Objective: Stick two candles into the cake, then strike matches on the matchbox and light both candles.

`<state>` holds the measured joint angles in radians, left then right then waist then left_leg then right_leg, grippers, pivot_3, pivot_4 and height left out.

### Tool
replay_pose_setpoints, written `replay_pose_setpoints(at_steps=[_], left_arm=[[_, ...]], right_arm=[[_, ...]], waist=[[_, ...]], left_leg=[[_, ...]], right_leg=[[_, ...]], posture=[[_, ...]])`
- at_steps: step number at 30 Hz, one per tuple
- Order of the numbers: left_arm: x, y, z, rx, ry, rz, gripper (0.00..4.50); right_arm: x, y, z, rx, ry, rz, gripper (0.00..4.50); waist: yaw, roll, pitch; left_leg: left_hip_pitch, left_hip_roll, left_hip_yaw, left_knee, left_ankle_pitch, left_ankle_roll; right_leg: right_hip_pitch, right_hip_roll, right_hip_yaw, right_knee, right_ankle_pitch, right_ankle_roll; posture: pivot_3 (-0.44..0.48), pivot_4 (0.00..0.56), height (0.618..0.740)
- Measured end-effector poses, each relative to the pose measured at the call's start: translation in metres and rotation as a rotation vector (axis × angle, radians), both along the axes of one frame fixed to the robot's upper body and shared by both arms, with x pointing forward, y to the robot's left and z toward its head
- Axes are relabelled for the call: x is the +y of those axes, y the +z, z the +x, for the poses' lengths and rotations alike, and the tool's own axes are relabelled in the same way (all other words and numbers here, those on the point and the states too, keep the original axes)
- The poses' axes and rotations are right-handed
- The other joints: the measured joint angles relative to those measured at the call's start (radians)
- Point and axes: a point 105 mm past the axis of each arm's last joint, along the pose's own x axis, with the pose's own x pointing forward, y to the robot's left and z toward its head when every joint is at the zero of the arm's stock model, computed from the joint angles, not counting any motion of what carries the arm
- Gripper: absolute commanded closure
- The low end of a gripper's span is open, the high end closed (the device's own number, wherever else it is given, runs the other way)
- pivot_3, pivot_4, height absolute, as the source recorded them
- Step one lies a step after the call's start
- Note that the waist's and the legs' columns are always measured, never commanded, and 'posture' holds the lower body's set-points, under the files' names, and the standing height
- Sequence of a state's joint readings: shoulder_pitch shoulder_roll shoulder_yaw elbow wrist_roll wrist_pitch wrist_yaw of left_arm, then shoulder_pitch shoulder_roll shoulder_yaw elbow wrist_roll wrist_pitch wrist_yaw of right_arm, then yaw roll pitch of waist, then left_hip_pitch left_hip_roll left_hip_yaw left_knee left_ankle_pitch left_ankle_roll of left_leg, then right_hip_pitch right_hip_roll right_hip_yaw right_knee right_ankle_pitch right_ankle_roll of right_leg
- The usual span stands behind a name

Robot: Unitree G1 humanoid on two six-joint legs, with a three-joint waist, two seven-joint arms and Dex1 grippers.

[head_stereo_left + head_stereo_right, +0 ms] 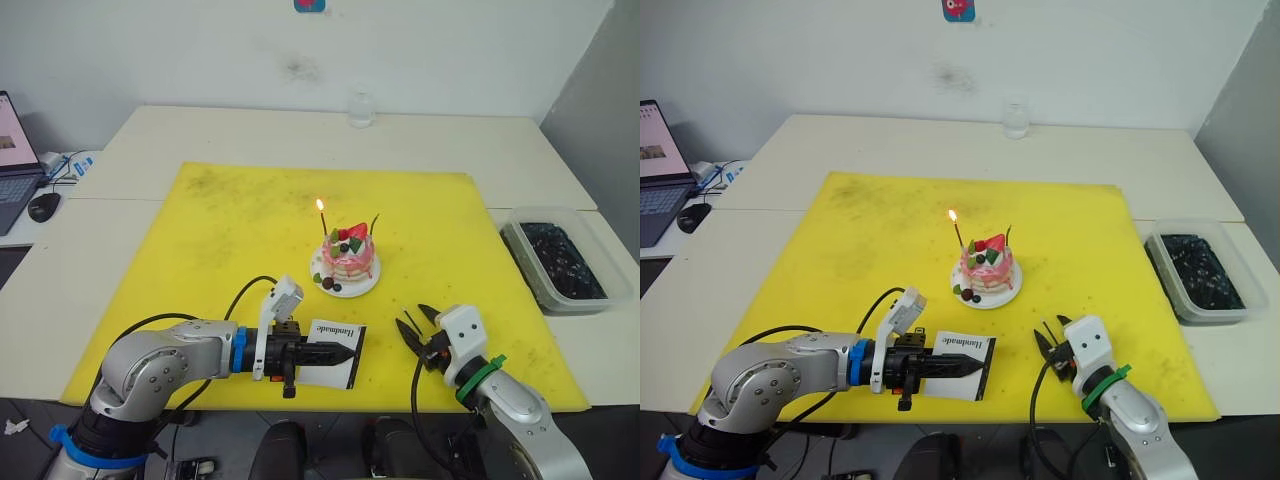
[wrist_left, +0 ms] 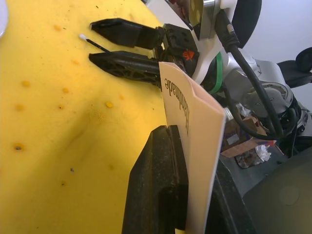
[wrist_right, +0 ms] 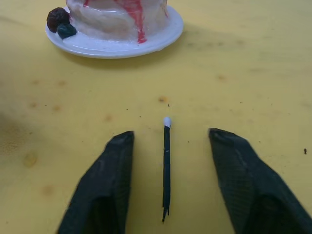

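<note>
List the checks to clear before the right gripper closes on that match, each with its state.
1. Match lies between the right gripper fingers: ok.
2. Right gripper open: ok.
3. Match free of the cake plate: ok.
4. Left gripper clamps the matchbox: ok.
5. Lit candle burning, unlit candle standing in the cake: ok.
6. Dark striking strip faces the right gripper: ok.
</note>
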<state>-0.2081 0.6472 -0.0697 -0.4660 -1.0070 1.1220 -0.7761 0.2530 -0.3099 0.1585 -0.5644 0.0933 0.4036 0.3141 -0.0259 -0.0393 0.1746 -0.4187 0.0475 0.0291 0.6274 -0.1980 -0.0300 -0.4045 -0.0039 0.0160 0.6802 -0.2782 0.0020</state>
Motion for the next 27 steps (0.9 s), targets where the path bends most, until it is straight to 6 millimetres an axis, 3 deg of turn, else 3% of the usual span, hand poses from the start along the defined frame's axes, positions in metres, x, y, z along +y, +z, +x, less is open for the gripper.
replay_pose_setpoints(at_steps=[4,5,19,27], left_arm=[[0.000,0.000,0.000,-0.001,0.000,0.000,4.50],[0.000,0.000,0.000,-0.001,0.000,0.000,4.50],[-0.006,0.005,0.003,-0.008,-0.004,-0.028,4.50],[-0.014,0.018,0.022,0.005,0.017,-0.102,4.50]], right_arm=[[0.000,0.000,0.002,0.011,-0.016,0.001,4.40],[0.000,-0.001,0.002,0.014,-0.019,0.001,4.46],[0.000,0.008,-0.005,0.017,0.019,-0.021,4.46],[-0.001,0.071,-0.013,-0.181,0.202,-0.160,4.46]], waist=[[0.000,0.000,0.000],[0.000,0.000,0.000],[0.000,0.000,0.000],[0.001,0.000,0.000]], left_leg=[[0.000,0.000,0.000,0.000,0.000,0.000],[0.000,0.000,0.000,0.000,0.000,0.000],[0.000,0.000,0.000,0.000,0.000,0.000],[0.000,-0.001,0.000,0.000,0.000,0.000]], right_leg=[[0.000,0.000,0.000,0.000,0.000,0.000],[0.000,0.000,0.000,0.000,0.000,0.000],[0.000,0.000,0.000,0.000,0.000,0.000],[0.000,0.001,0.000,0.000,0.002,0.003]], posture=[[0.000,0.150,0.740],[0.000,0.150,0.740],[0.000,0.150,0.740],[0.000,0.150,0.740]])
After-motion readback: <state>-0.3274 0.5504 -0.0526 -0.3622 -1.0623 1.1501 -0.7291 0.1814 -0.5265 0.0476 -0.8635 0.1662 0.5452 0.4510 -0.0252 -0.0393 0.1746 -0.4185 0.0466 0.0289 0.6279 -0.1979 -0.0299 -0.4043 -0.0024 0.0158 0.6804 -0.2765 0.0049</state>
